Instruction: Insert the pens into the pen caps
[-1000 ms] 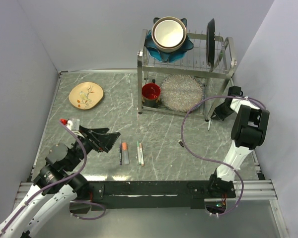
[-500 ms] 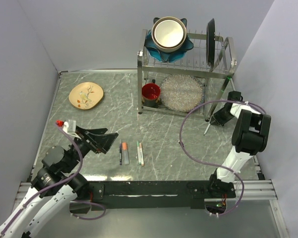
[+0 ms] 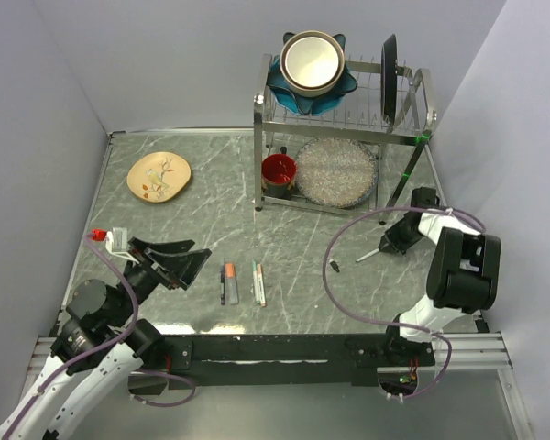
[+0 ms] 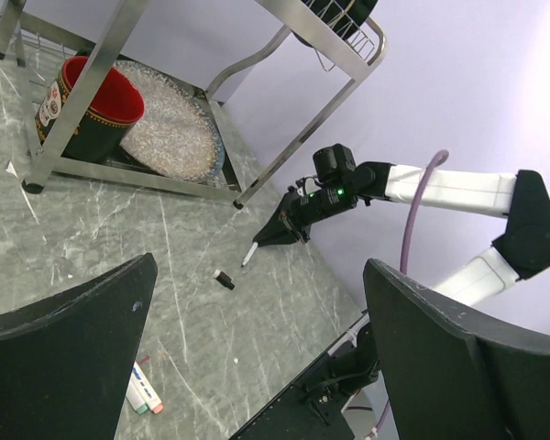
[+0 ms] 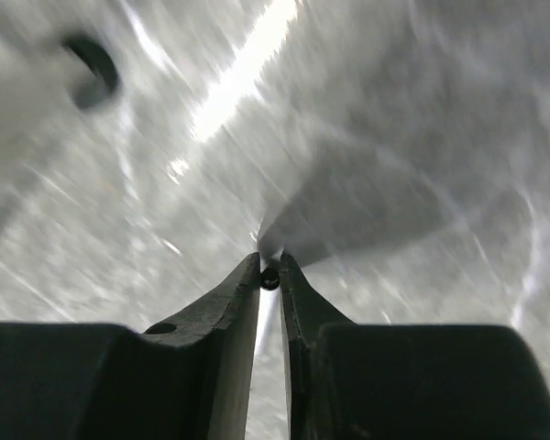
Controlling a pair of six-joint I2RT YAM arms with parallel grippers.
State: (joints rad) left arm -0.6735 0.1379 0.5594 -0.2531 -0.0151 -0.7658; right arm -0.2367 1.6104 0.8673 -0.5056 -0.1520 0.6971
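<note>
Pen (image 3: 370,253) pinched in my right end effector (image 3: 385,246): the jaws stand closed narrow on its rear part. Most of the barrel sticks out ahead of my fingertips and slants down toward the table (image 3: 211,183). I cannot tell whether the tip touches. My wrist view is blurred, but it shows the barrel sitting between the pads (image 5: 243,293).

I judge the pen light, stiff and smooth. Its round plastic barrel could swivel or slide in a two-pad pinch once the tip meets resistance. With this much overhang, a small push at the tip would lever it, so a hold nearer the middle would steer better.

The black cap (image 3: 334,266) lies loose on the table just beyond the pen's tip, apart from it. It looks tiny and nearly weightless, and I expect it to skid or roll rather than accept the pen if pushed. It wants holding across its closed end, with the mouth left free.

My left end effector (image 3: 197,266) is spread wide and holds nothing. The other pens (image 3: 257,282) lie side by side on the table just ahead of its fingertips, well apart from my right one
</note>
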